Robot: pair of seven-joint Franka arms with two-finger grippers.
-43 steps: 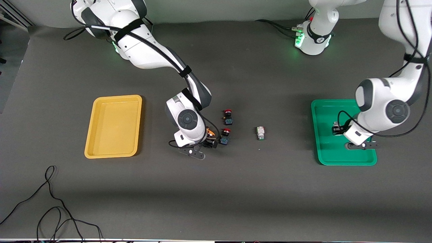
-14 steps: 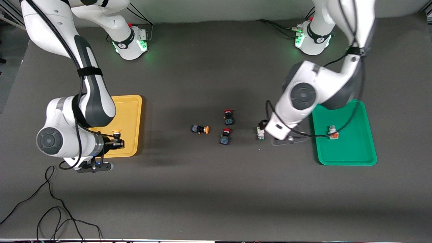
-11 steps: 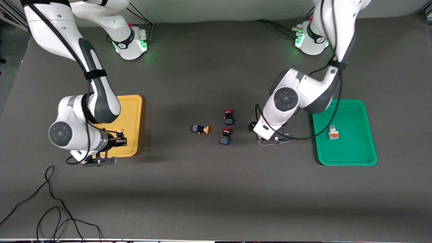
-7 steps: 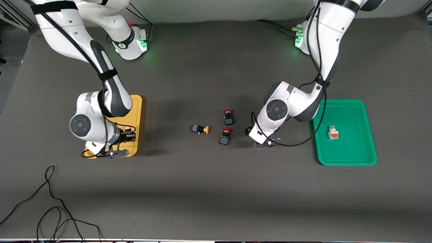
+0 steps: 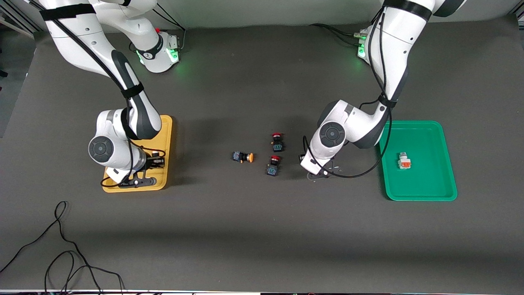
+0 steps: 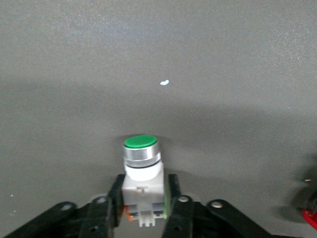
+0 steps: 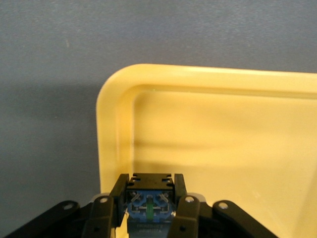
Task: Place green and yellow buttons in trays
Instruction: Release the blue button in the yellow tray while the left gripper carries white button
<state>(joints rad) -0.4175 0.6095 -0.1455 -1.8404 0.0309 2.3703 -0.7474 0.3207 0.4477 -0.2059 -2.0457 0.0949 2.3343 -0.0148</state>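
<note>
Green tray (image 5: 430,190) holds one orange-faced white button (image 5: 404,161).

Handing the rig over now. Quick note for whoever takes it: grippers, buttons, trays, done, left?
Left gripper: shut on the green-capped button, on the table beside the red-capped switches.
Right gripper: shut on a blue-bodied button, over the yellow tray.
Done: the orange-faced button lies in the green tray.
Left: release into the yellow tray, carry the green-capped one to the green tray, then fetch the orange-capped button mid-table.
</note>
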